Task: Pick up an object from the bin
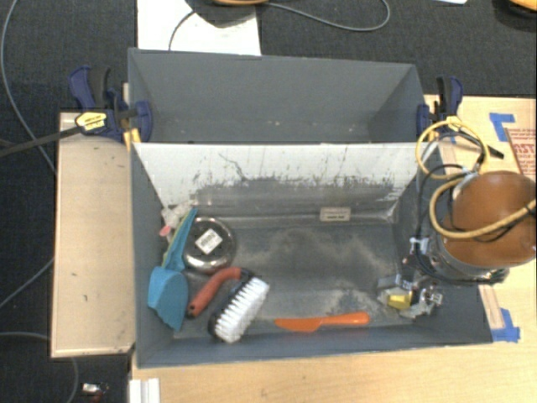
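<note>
Camera view: the gripper (417, 296) is low in the bin (336, 254), at the near right corner of the floor, close to the right wall. The arm's orange cover (491, 204) and looped yellow cables (433, 204) sit directly above and behind it. Whether the gripper is released or clenched cannot be told from this angle. A small yellow piece (398, 300) lies at the gripper's tip, on its view-left side, touching or almost touching it; whether it is grasped cannot be confirmed. Just beyond that piece, further to the view-left of the gripper and along the near wall, an orange spoon-shaped utensil (323, 321) lies flat with its handle end toward the gripper. The floor between the gripper and the far wall is bare and scuffed. The remaining items are grouped well apart from the gripper, at the opposite end of the bin: a white-bristled brush with a red handle (241, 307), a round metal tin (208, 242) just behind it, and a blue scoop-like tool (170, 280) against the left wall, resting against the tin.
</note>
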`<control>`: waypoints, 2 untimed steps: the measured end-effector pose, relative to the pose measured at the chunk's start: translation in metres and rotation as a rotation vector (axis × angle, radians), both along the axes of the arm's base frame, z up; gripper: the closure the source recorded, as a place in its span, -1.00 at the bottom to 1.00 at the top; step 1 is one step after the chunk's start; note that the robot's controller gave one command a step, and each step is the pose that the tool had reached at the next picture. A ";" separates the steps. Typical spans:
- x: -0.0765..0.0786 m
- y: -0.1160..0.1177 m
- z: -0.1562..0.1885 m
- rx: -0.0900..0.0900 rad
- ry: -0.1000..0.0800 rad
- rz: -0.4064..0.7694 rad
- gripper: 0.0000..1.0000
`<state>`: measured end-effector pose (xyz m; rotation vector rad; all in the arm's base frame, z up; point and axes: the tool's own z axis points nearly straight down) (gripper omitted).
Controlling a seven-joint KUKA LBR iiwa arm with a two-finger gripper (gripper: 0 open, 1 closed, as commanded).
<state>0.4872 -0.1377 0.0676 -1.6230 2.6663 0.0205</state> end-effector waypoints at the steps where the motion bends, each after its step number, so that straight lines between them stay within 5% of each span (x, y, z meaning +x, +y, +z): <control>1: 0.000 -0.001 0.008 -0.002 -0.001 -0.002 1.00; 2: 0.001 0.001 0.017 0.002 -0.006 -0.004 1.00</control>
